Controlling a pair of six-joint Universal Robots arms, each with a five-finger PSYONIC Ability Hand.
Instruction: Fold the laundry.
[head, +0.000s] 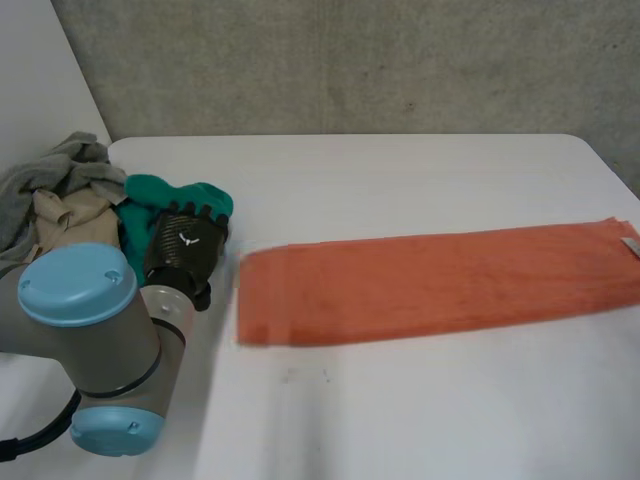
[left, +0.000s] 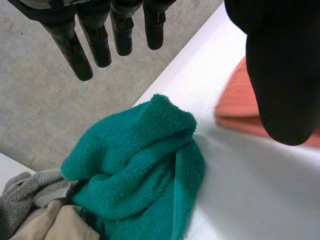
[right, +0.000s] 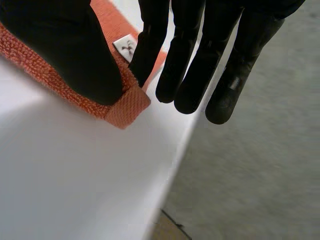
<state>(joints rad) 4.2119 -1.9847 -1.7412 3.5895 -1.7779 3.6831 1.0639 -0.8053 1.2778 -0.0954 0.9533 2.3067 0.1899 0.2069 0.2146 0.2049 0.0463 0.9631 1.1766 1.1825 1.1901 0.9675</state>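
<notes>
Two hands, each at its own towel

One long orange towel (head: 430, 280) is lying folded in a narrow strip across the white table (head: 400, 410), running from near the middle out to the right edge. At that far end, in the right wrist view, the right hand (right: 190, 60) is pinching the towel's corner: the thumb is pressing on the upper side of the cloth and the nearest finger is meeting it from the other side, just beside a small white label (right: 125, 47). The other fingers are hanging straight and close together, past the edge of the table.

On the left side, the left arm (head: 90, 330) is bending forward, and the left hand (head: 185, 250) is hovering palm down over a crumpled green towel (head: 150, 195). Its fingers are reaching out straight, with the thumb standing well apart from them, and they are holding nothing. The green towel is leaning against a heap of grey and beige clothes (head: 50, 190) at the table's left edge, near the orange towel's left end but apart from it.
</notes>
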